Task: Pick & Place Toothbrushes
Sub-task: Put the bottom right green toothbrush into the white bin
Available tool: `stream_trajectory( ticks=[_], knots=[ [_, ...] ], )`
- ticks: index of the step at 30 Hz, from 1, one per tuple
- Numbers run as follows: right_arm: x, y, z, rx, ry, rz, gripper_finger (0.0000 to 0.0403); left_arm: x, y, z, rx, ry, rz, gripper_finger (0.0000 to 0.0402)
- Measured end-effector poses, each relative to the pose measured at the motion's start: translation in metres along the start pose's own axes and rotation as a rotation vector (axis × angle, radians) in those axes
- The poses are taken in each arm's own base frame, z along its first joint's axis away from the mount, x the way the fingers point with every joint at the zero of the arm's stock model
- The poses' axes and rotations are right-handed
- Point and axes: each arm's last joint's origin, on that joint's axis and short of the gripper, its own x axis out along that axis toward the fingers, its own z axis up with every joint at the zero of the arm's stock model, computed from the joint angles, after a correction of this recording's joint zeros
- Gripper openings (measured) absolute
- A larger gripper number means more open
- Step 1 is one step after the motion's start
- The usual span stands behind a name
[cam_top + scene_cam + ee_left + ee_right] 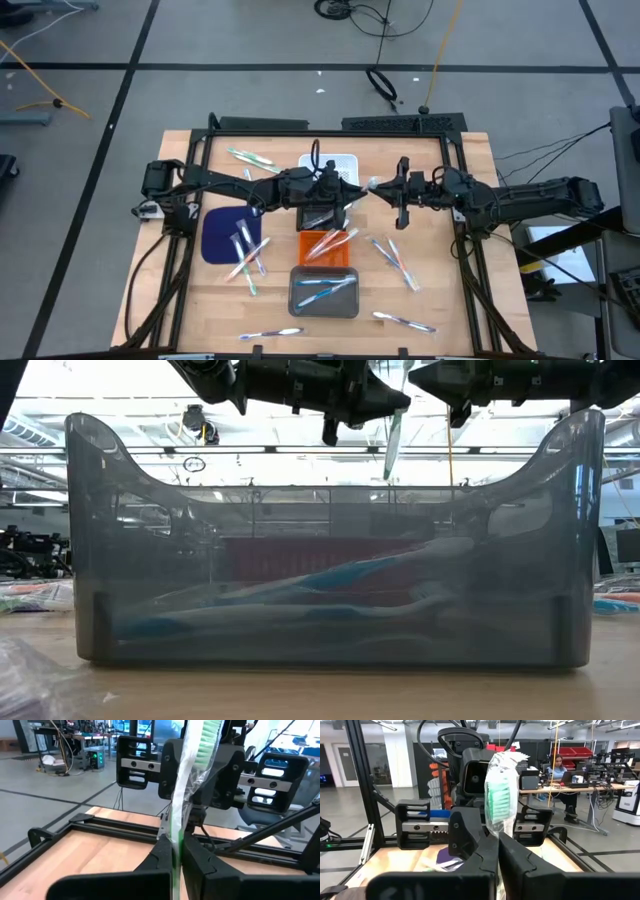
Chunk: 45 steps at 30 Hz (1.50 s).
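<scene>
From above, the left gripper (352,192) and right gripper (385,189) are brought tip to tip beside the white basket, apparently so that a wrapped toothbrush (368,186) can be passed between them. At table height, that toothbrush (394,435) is seen hanging beneath both, beyond the grey tray (90,540). In the left wrist view, the handle is clamped between shut fingers (160,852). In the right wrist view, the bristle end (501,795) is pinched just beyond the closed fingers (512,852).
</scene>
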Motion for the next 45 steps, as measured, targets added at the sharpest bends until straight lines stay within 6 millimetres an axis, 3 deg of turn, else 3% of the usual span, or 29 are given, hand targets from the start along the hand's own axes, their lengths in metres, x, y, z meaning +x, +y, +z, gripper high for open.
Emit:
stream_trajectory(
  ticks=[4,10,16,24,31,45],
  knots=[
    [-0.003,-0.002,0.000,-0.018,0.021,-0.010,0.0028,-0.002,0.001,0.001,0.016,0.030,0.011,0.0005],
    [-0.009,-0.008,-0.002,-0.023,0.082,-0.066,0.0099,-0.014,0.008,0.013,0.071,0.078,0.114,0.0005],
    [-0.009,-0.010,-0.005,-0.024,0.102,-0.097,0.0143,-0.019,0.031,0.008,0.126,0.188,0.279,0.0005],
    [-0.005,-0.010,-0.011,-0.010,0.145,-0.098,0.0149,-0.026,0.070,0.000,0.069,0.304,0.395,0.0005],
    [0.000,-0.010,-0.018,0.001,0.179,-0.100,0.0139,-0.030,0.091,-0.007,0.001,0.367,0.462,0.0005],
    [0.002,-0.010,-0.021,0.002,0.194,-0.100,0.0135,-0.034,0.099,-0.019,-0.015,0.467,0.493,0.0009]
  ],
)
